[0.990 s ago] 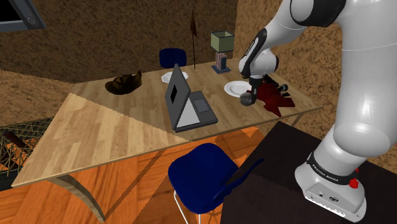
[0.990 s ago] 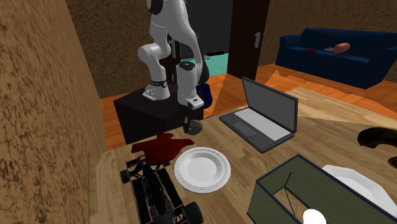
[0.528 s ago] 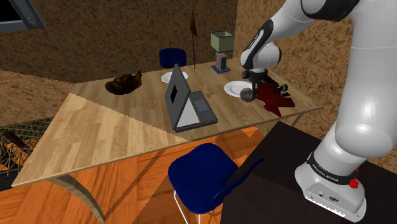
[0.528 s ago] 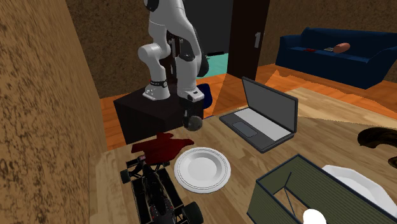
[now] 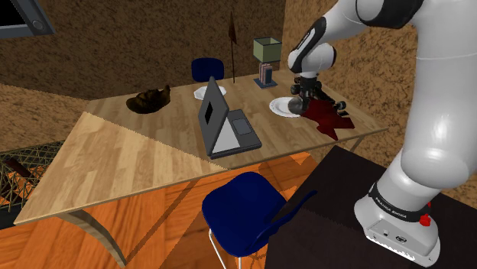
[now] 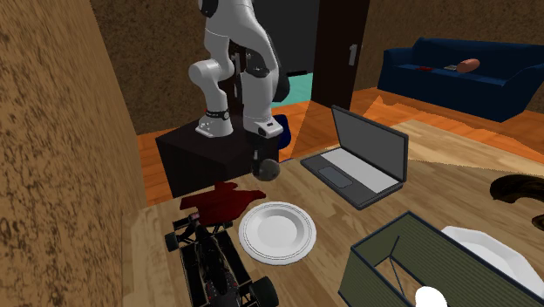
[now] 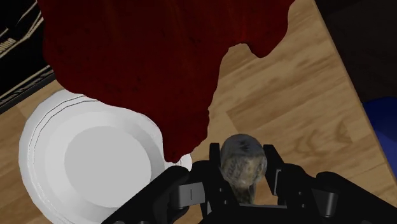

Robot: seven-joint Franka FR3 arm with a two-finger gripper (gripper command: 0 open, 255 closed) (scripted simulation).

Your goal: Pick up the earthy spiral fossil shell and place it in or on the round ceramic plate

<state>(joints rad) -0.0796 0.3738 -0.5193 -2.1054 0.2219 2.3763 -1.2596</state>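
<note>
Wrist view is showing the gripper (image 7: 243, 158) clasping the mottled grey-brown spiral fossil shell (image 7: 242, 170) between its fingers (closed snugly on it), hanging over the wooden table (image 7: 299, 95), near the white round plate (image 7: 37, 137) and dark red cloth (image 7: 146, 57).

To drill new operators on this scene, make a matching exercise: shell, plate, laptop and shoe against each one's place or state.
Things:
1. shell
2. plate
3. laptop
4. shoe

Places or states:
A. open on the table
B. white, beside the red cloth
C. dark, lying across the laptop from the plate
D. clasped in the end effector

Pairs: 1-D, 2-B, 3-A, 4-C
</note>
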